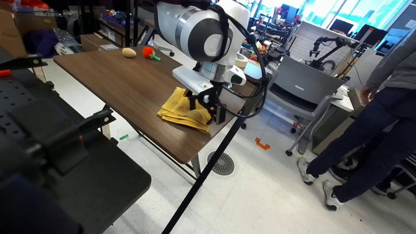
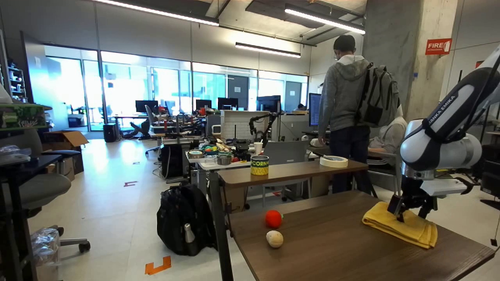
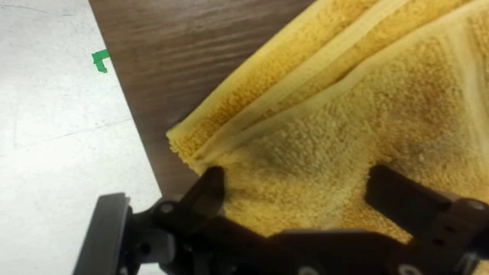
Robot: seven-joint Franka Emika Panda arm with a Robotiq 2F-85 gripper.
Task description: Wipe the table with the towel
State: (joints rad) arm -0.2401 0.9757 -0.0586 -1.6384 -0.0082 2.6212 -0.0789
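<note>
The brown wood-grain table [image 1: 110, 78] [image 2: 332, 255] carries the towel [image 1: 175, 109] [image 2: 414, 232], a folded yellow cloth lying near one end of the top. My gripper [image 1: 206, 116] [image 2: 412, 219] points down over the towel in both exterior views, its fingers spread wide. In the wrist view the gripper [image 3: 297, 171] is open, with loose-lying towel [image 3: 324, 133] filling the view between and beyond the two dark fingers. The fingertips are at or very close to the cloth; whether they press on it I cannot tell. Nothing is pinched between them.
At the table's far end sit a beige egg-shaped ball [image 1: 129, 52] and a red ball [image 1: 148, 52]. A raised shelf [image 2: 293, 170] along one side holds a corn can [image 2: 259, 166] and a tape roll [image 2: 334, 162]. A dark cart [image 1: 110, 188] stands alongside.
</note>
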